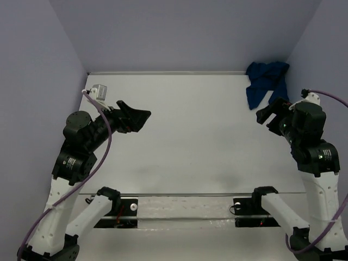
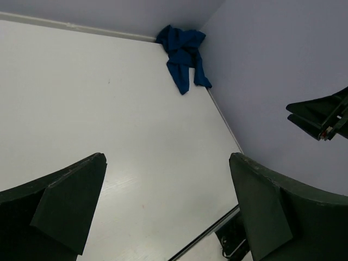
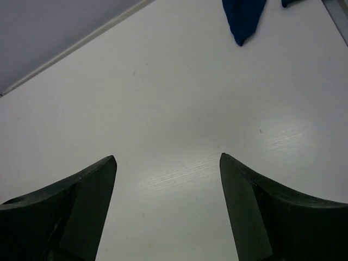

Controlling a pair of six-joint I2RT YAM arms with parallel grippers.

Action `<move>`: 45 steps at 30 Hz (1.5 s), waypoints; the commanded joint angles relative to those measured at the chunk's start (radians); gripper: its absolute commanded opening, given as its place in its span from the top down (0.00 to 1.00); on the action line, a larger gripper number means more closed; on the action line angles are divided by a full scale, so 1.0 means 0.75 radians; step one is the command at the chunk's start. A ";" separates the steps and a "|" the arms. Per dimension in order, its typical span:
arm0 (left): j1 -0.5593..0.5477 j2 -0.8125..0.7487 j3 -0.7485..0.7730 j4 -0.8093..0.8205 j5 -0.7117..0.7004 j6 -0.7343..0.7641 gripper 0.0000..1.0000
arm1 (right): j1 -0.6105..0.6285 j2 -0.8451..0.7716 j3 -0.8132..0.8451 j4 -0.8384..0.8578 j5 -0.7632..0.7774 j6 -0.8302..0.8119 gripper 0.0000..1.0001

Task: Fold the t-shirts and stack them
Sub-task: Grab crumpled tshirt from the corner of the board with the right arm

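While the t-shirt [image 1: 265, 81] lies crumpled, left pincer [image 2: 167, 157] and right pincer [image 3: 167, 156] gape.

I count one blue t-shirt [image 1: 266, 81], bunched in the far right corner of the single white table [image 1: 190, 136], and two grippers above that table: left gripper [image 1: 140, 118], right gripper [image 1: 267, 113].

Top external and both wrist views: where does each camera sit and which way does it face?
Top external: above and behind the bases, looking down on the table; both arms show, t-shirt crumpled in the far right corner.
Left wrist: on the left claw, looking across the table toward that corner; its open fingers and the right claw show.
Right wrist: on the right claw, facing down at the table; its open fingers show.
Shared: all three catch the t-shirt, only its tip in right wrist.
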 commanded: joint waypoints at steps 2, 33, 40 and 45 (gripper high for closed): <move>-0.021 0.045 0.016 0.045 0.016 0.018 0.01 | 0.010 0.077 -0.092 0.140 0.053 0.011 0.05; -0.021 0.035 -0.151 -0.045 -0.082 0.030 0.13 | -0.516 1.574 0.208 0.903 -0.342 0.052 0.34; -0.021 0.055 -0.153 -0.049 -0.092 0.013 0.13 | -0.516 1.762 0.278 0.950 -0.397 0.142 0.58; -0.021 0.094 -0.115 -0.047 -0.102 0.026 0.13 | -0.516 1.756 0.306 1.044 -0.570 0.175 1.00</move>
